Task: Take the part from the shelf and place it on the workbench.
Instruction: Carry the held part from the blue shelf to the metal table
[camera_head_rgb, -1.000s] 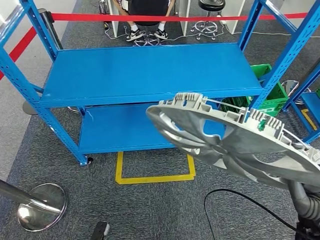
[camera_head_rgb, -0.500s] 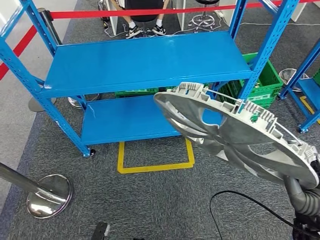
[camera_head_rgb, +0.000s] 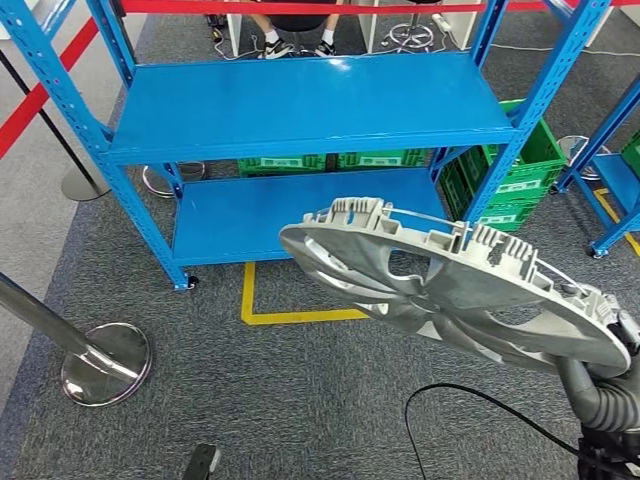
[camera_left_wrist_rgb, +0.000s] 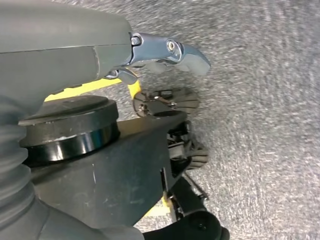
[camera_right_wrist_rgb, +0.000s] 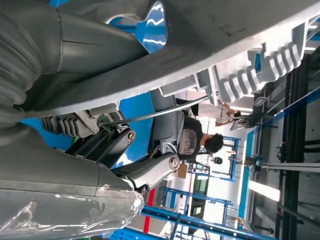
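Right hand (camera_right_wrist_rgb: 124, 150) grips part (camera_head_rgb: 453, 285) by its rim (tilted, off blue shelf (camera_head_rgb: 317, 100)); left hand (camera_left_wrist_rgb: 166, 50) empty, fingers apart.

Blue shelf (camera_head_rgb: 309, 100) stands on grey carpet floor (camera_head_rgb: 226, 400); both boards bare. Green crates (camera_head_rgb: 521, 170) on floor behind and beside shelf. Yellow tape outline (camera_head_rgb: 302, 315) on floor before shelf. Chrome stanchion base (camera_head_rgb: 106, 365) and black cable (camera_head_rgb: 483, 400) on carpet.
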